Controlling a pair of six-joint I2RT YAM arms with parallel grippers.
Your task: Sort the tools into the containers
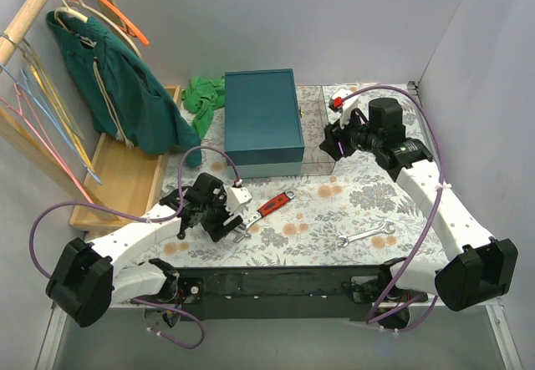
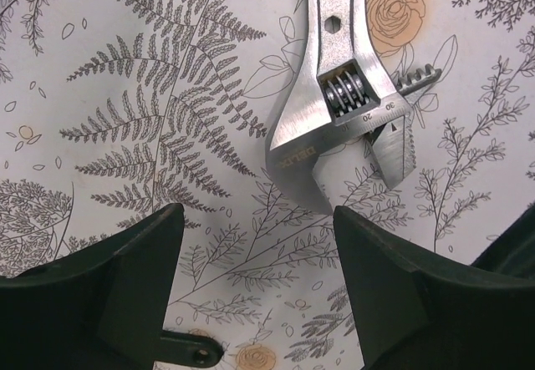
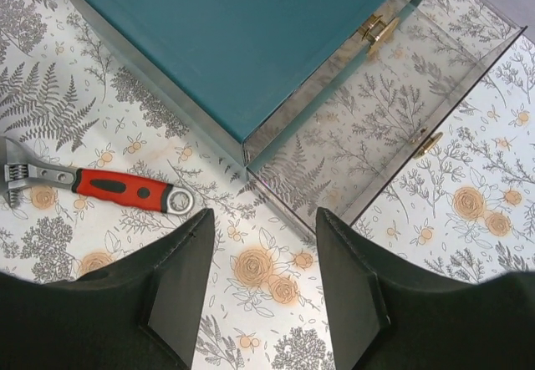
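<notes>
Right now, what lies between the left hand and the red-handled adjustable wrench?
Only bare floral cloth. In the left wrist view, the open left hand sits just short of the head of the adjustable wrench.

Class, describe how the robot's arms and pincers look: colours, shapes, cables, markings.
Left arm and right arm: white links, chunky black joints, a purple cable looping along each. Right wrist carries a red tag. Left pincer and right pincer: dark, wedge-shaped fingers.
</notes>
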